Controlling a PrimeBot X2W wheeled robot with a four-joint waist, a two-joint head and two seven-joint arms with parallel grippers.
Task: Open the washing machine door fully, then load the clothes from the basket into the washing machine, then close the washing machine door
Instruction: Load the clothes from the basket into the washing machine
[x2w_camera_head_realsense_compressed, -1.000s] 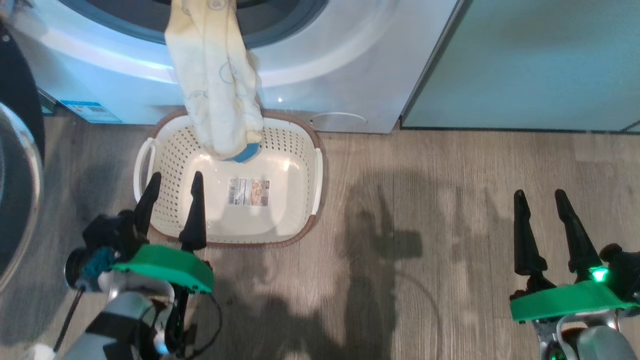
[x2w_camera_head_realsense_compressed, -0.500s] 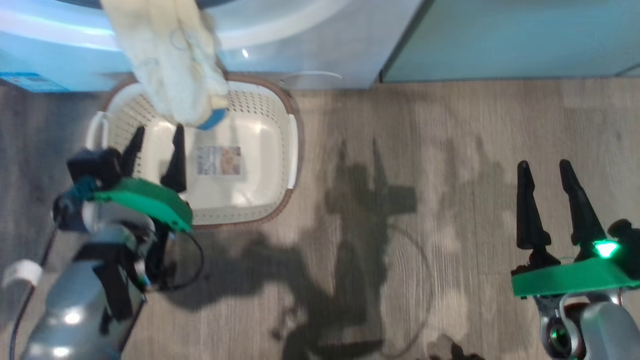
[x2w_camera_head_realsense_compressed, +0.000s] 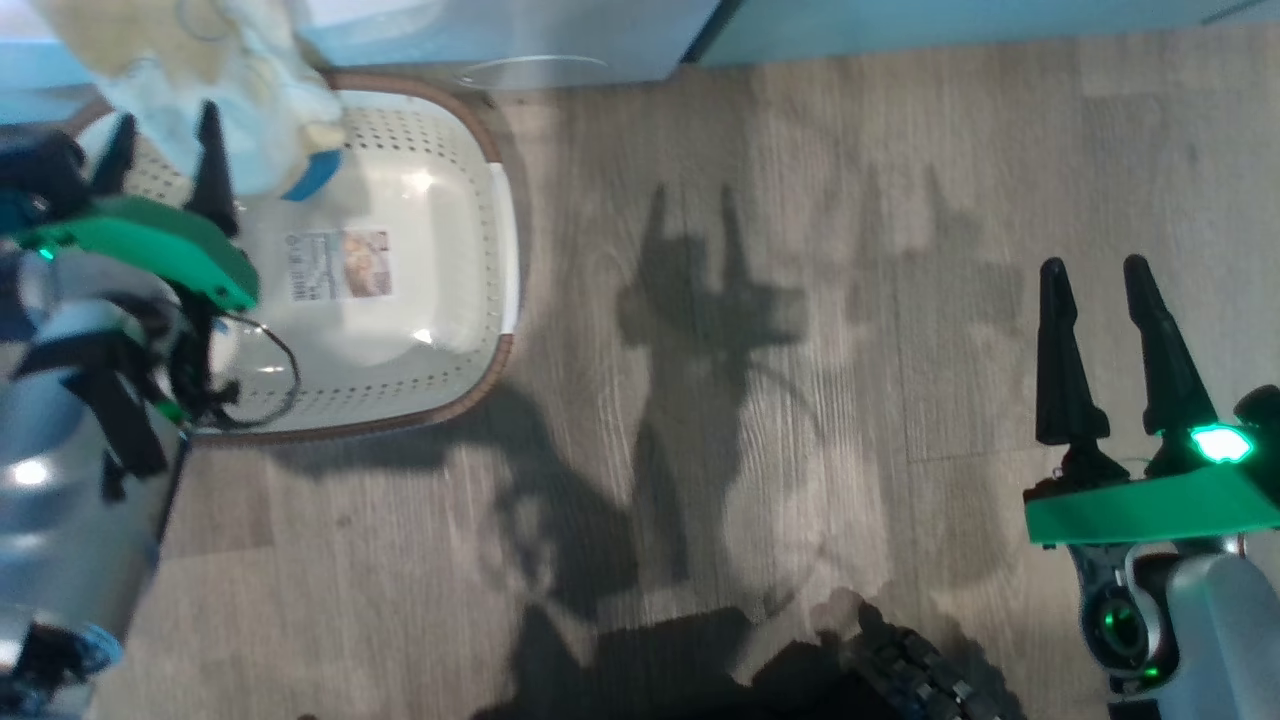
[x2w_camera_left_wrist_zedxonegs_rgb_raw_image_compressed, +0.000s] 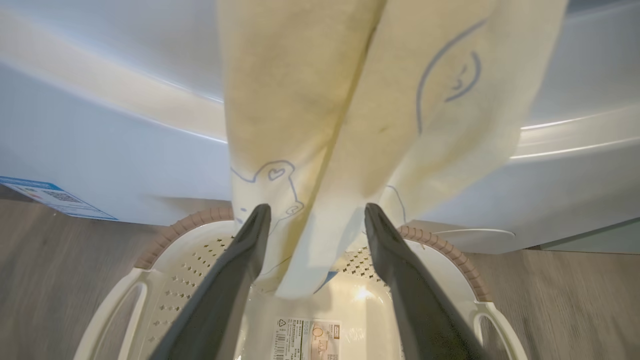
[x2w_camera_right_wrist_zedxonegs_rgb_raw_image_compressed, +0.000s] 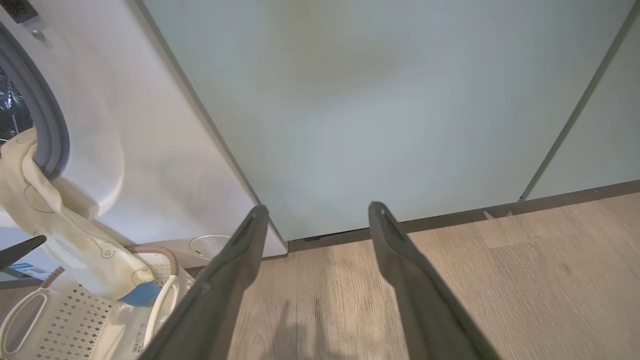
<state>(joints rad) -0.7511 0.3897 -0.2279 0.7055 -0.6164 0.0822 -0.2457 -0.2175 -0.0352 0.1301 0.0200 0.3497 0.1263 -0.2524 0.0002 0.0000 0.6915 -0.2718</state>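
**Laundry half loaded:** The robot's right gripper (x2w_camera_head_realsense_compressed: 1092, 265) hovers over the wood-look floor (x2w_camera_head_realsense_compressed: 800, 400), well apart from the laundry. Its two dark fingers are spread and hold nothing.

On the other side, the left gripper (x2w_camera_left_wrist_zedxonegs_rgb_raw_image_compressed: 317, 207) reaches over the cream basket (x2w_camera_left_wrist_zedxonegs_rgb_raw_image_compressed: 170, 232). Its fingers are likewise spread wide, one on each side of the lower end of the clothes (x2w_camera_left_wrist_zedxonegs_rgb_raw_image_compressed: 325, 100). Whether either finger touches the cloth cannot be told.

The basket stands on the floor against the foot of the washing machine (x2w_camera_left_wrist_zedxonegs_rgb_raw_image_compressed: 100, 125), with a label sticker (x2w_camera_left_wrist_zedxonegs_rgb_raw_image_compressed: 307, 340) showing on its bottom. The clothes, pale yellow with faint blue line drawings, hang out of the machine's opening. They drape over the grey gasket (x2w_camera_right_wrist_zedxonegs_rgb_raw_image_compressed: 52, 125) and down the white front, and their blue-trimmed tip dangles inside the basket's far end.

A blue-and-white sticker (x2w_camera_left_wrist_zedxonegs_rgb_raw_image_compressed: 50, 197) sits low on the machine's front corner. Beyond the right gripper, flat pale teal cabinet doors (x2w_camera_right_wrist_zedxonegs_rgb_raw_image_compressed: 375, 100) stand directly beside the machine and meet the floor at a dark plinth.
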